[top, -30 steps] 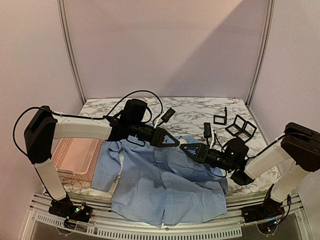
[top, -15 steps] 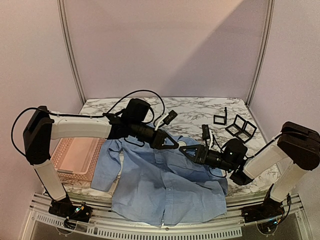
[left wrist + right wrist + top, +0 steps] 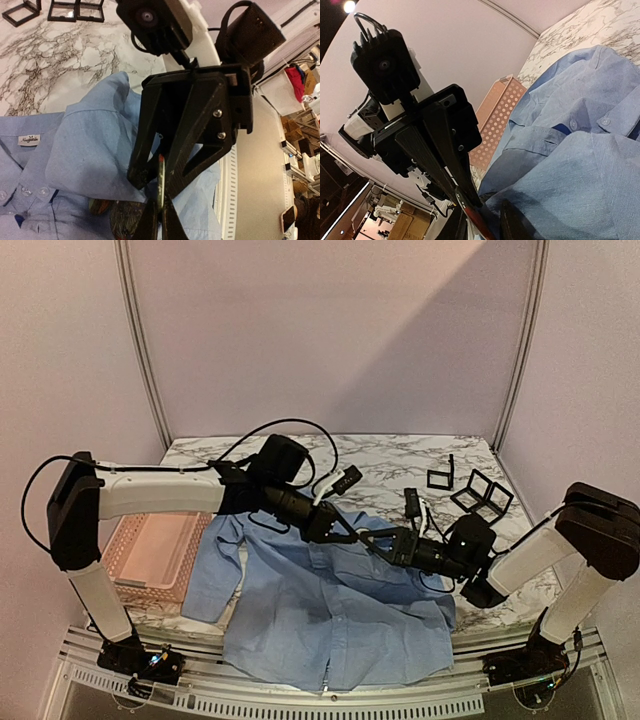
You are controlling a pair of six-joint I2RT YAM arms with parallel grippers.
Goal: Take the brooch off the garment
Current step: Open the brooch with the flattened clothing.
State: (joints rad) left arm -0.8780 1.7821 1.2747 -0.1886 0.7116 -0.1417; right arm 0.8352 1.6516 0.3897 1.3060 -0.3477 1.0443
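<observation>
1. Pale walls (image 3: 330, 340) and two metal posts (image 3: 140, 340) close off the back of a marble-patterned table (image 3: 400, 455).
2. Over the near half of the table lies the garment (image 3: 320, 615), a wrinkled light blue shirt. Its front faces up, its collar points toward the back, and its hem hangs over the near edge.
3. Both arms reach in over the shirt's upper part, so from above black links and cables hide much of the collar and chest.
4. A pink perforated basket (image 3: 155, 555) sits at the left, just beside one sleeve.
5. Several black frames (image 3: 480, 495) lie at the far right, well apart from the shirt.
6. The left gripper (image 3: 352, 538) is clenched tight on the brooch (image 3: 161, 175). The right gripper (image 3: 370, 542) meets it tip to tip, with its fingers parted on either side of the brooch and not gripping it.
7. The brooch shows only edge-on as a thin red-and-green sliver above a folded collar flap (image 3: 95, 150). Whether it is fastened to the cloth cannot be told.
8. A small white label (image 3: 29, 140) sits inside the collar, and pale buttons (image 3: 605, 121) run beside the placket.
</observation>
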